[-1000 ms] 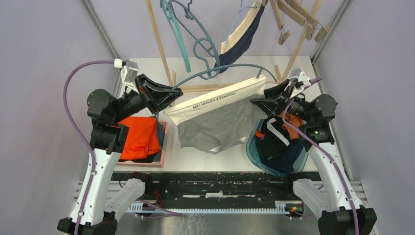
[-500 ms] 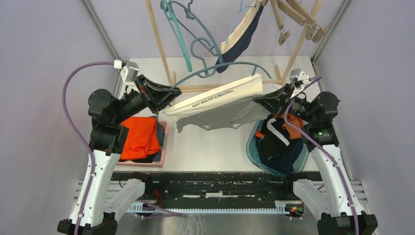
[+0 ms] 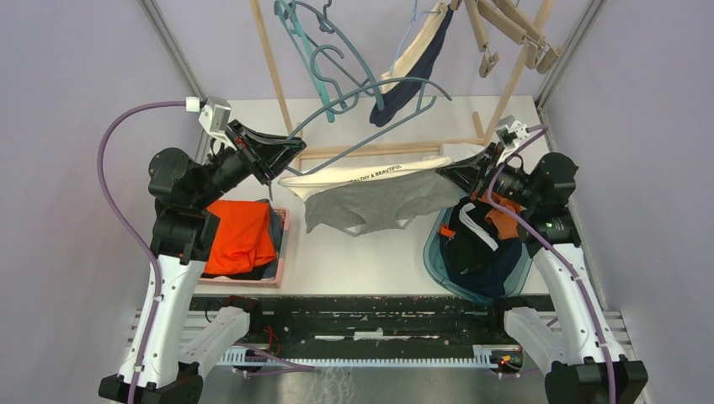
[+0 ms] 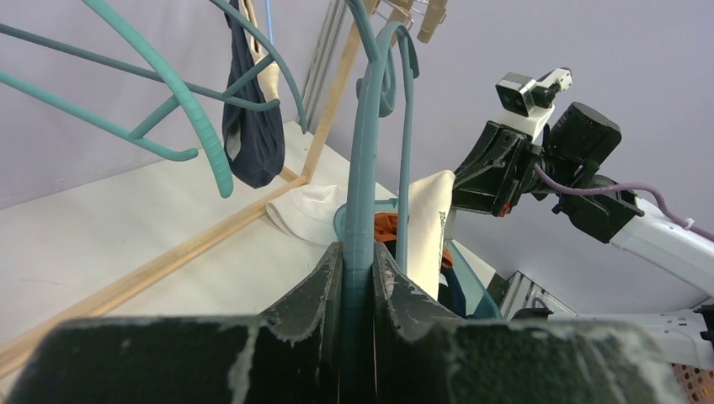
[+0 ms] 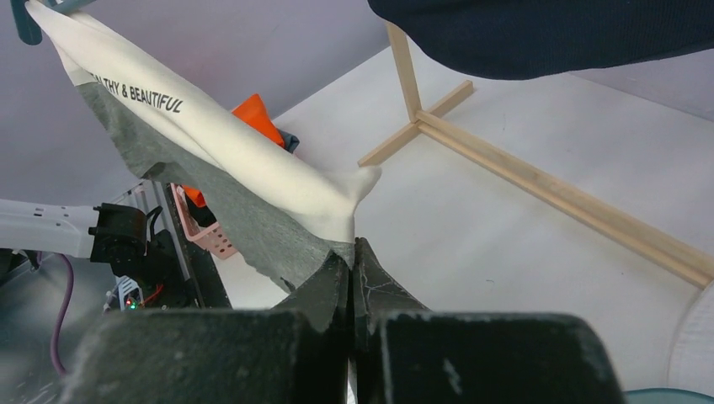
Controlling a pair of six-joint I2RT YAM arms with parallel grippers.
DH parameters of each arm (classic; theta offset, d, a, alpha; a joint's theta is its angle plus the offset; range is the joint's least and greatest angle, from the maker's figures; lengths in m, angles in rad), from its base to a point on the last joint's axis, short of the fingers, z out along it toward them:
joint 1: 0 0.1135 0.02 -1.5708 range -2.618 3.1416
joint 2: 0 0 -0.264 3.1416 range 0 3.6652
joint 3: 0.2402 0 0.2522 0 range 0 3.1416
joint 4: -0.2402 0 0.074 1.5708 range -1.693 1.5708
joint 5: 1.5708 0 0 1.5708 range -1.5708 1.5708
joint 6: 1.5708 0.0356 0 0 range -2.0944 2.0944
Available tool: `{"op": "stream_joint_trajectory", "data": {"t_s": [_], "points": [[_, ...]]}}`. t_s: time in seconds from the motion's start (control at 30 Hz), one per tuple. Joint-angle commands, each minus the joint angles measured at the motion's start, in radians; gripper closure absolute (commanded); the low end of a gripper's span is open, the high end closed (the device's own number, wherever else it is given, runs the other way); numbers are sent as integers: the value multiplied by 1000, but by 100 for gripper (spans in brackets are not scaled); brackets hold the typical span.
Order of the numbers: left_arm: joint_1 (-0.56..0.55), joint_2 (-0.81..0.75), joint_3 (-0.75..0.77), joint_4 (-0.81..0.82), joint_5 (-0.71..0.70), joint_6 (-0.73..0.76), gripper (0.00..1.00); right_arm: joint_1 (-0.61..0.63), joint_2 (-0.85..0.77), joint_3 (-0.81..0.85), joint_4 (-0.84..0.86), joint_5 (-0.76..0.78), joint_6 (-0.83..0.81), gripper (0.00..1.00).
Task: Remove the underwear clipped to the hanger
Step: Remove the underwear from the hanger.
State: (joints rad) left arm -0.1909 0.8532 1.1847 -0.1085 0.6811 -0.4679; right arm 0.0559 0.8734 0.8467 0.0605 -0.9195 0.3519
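Stretching above the worktop point(image 3: 354, 261), the grey underwear point(image 3: 379, 202) is being held taut by the right pincer point(image 5: 352, 252), closed on its waistband point(image 5: 210, 160). The hanger point(image 4: 360, 168) is being clamped by the left pincer point(image 4: 358, 252). A navy pair point(image 4: 253, 135) is left hanging, and others are lying in the teal bin point(image 3: 434, 252).

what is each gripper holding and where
Left gripper: the teal hanger, at one end of its frame. Right gripper: the grey underwear, at a corner of its cream waistband.
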Motion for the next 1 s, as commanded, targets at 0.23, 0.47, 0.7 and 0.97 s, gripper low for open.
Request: {"op": "stream_joint_trajectory", "data": {"t_s": [0.23, 0.47, 0.7, 0.97], "points": [[5, -18, -8, 54, 57, 76, 97, -9, 12, 17, 42, 31, 25, 89], [-10, 23, -17, 59, 107, 119, 97, -3, 44, 8, 27, 15, -37, 90], [-38, 53, -5, 58, 90, 152, 97, 22, 70, 5, 9, -19, -89, 81], [-83, 77, -12, 59, 56, 186, 97, 36, 61, 21, -44, -19, -141, 76]]}}
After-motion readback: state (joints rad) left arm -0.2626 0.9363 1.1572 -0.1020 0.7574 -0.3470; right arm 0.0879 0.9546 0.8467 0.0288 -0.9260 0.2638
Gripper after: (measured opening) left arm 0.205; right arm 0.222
